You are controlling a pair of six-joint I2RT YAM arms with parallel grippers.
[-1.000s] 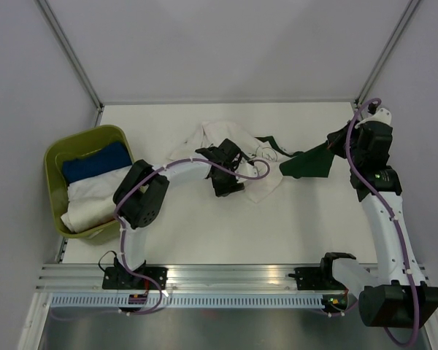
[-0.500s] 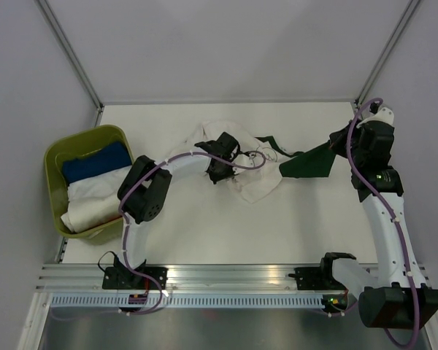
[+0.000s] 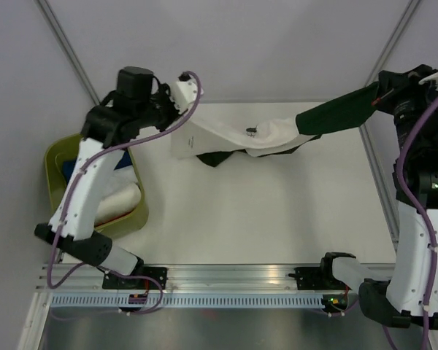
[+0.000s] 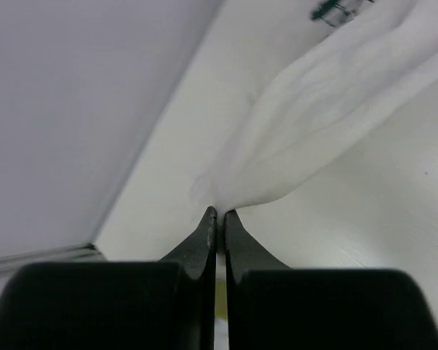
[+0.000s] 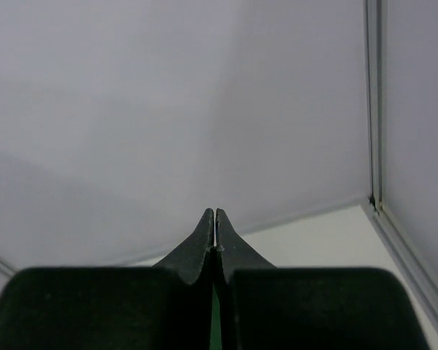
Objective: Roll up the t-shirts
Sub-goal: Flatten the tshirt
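One t-shirt hangs stretched above the table in the top view. The white t-shirt point(image 3: 241, 135), with a small dark print, is pinched at its left corner by my left gripper point(image 3: 181, 117), which is shut on it and raised high. In the left wrist view the white cloth point(image 4: 314, 124) runs out from the shut fingertips point(image 4: 217, 213). The shirt's dark green sleeve stretches up to my right gripper point(image 3: 379, 91), also shut and raised at the far right. A green sliver point(image 5: 214, 321) shows between that gripper's fingers point(image 5: 215, 213). More dark green cloth point(image 3: 219, 157) sags under the white shirt.
A green basket point(image 3: 55, 157) stands at the table's left edge beneath my left arm, with a white bundle point(image 3: 120, 200) in it. Grey walls with metal corner posts point(image 3: 69, 55) close in the back and sides. The arm bases sit on the rail point(image 3: 226, 281) at the near edge.
My left gripper shut on the white t-shirt and rose to the back left with it. The right arm lifted the shirt's dark green sleeve up and right. The shirt now hangs stretched between the arms.
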